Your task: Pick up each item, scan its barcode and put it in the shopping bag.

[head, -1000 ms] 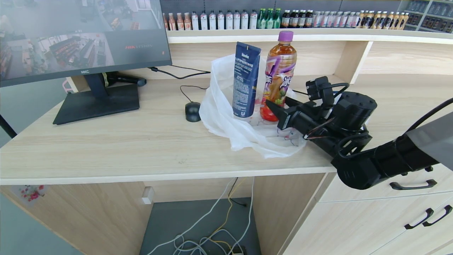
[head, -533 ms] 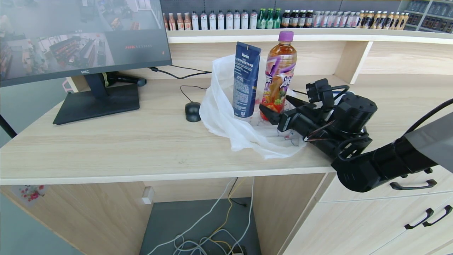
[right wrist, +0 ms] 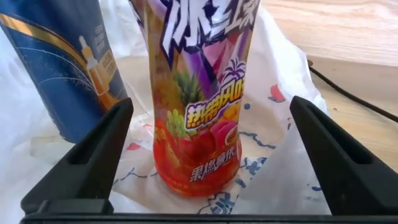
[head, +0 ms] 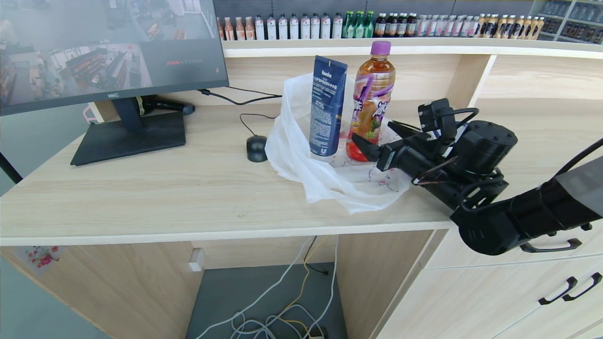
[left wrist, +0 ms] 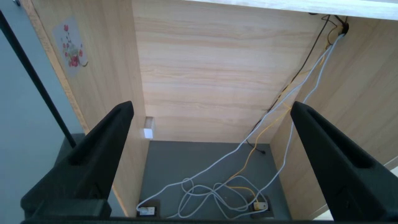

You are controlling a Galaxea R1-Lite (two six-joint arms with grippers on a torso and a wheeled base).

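Head view: right end effector [head: 378, 135] spread wide, empty, backed off right of bottle [head: 372, 94] | bottle upright in shopping bag [head: 301, 160] beside tube [head: 326, 103] | you've likely finished bagging.

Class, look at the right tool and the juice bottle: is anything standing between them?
Nothing visible does. The open right tool faces the juice bottle directly; the blue tube stands off to the bottle's left, outside that line.
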